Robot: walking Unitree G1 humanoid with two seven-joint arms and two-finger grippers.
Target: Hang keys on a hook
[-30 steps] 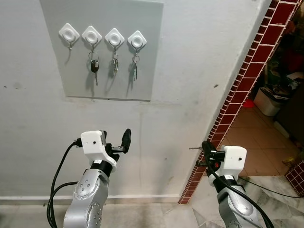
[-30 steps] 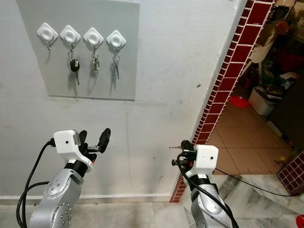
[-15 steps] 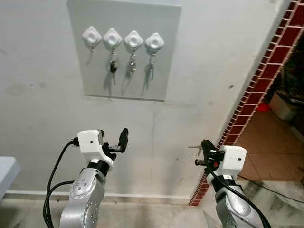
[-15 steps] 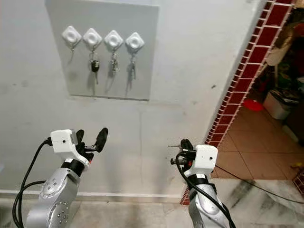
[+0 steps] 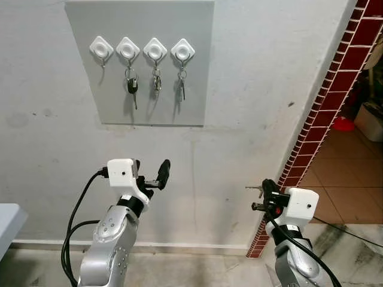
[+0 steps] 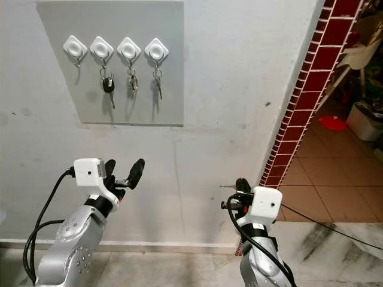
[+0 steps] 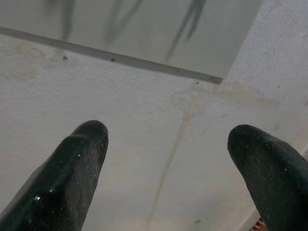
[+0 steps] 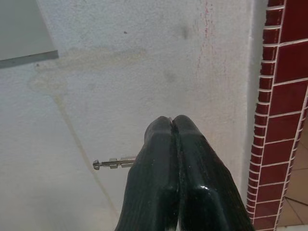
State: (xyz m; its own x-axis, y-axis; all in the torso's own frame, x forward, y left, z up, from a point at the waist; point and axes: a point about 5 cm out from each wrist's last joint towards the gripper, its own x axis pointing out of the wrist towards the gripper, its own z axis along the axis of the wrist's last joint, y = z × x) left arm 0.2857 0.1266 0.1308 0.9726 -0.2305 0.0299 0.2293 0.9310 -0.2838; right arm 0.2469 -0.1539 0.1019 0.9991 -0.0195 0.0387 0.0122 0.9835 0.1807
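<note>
A grey board on the white wall carries four white diamond hooks. The leftmost hook is bare. The other three hold keys, among them a black-headed key. My right gripper is held low, well below and right of the board, shut on a small metal key. The key's blade sticks out sideways toward the left. My left gripper is open and holds nothing, raised below the board and pointing at the wall.
A red brick pillar edges the wall on the right. Past it is a tiled floor with a red object. A pale table corner shows at the far left. A skirting strip runs along the wall's foot.
The whole picture has shifted sideways and back, so the camera has moved. Both arms keep the same poses, with the key still held in the right gripper.
</note>
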